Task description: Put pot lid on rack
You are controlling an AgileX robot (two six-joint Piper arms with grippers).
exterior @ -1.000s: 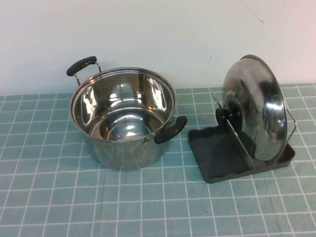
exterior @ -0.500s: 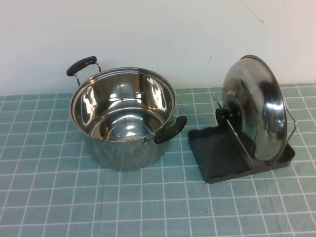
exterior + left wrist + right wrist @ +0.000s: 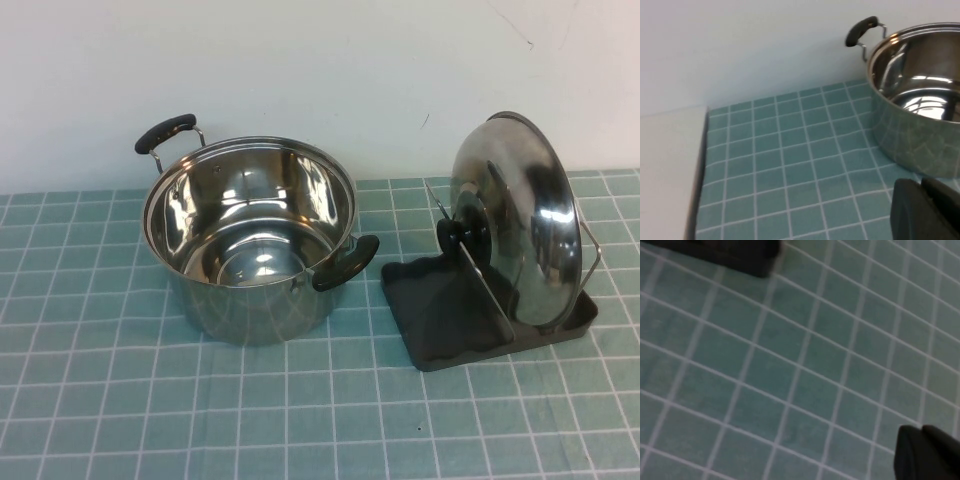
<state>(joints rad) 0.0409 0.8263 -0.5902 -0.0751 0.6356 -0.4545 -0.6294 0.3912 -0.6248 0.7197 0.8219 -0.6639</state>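
The pot lid (image 3: 520,215) stands on edge in the rack (image 3: 450,325), leaning against its silver wire loops, with its black knob (image 3: 462,237) facing the pot. Neither gripper shows in the high view. My left gripper (image 3: 921,181) is shut and empty, high over the cloth beside the pot (image 3: 920,100). My right gripper (image 3: 921,429) is shut and empty over bare cloth, away from a dark edge of the rack (image 3: 730,252).
The deep steel pot (image 3: 250,235) with two black handles stands open at the left centre, close to the rack. A teal checked cloth (image 3: 300,420) covers the table. A white wall runs behind. The cloth's left edge (image 3: 702,165) meets a white surface.
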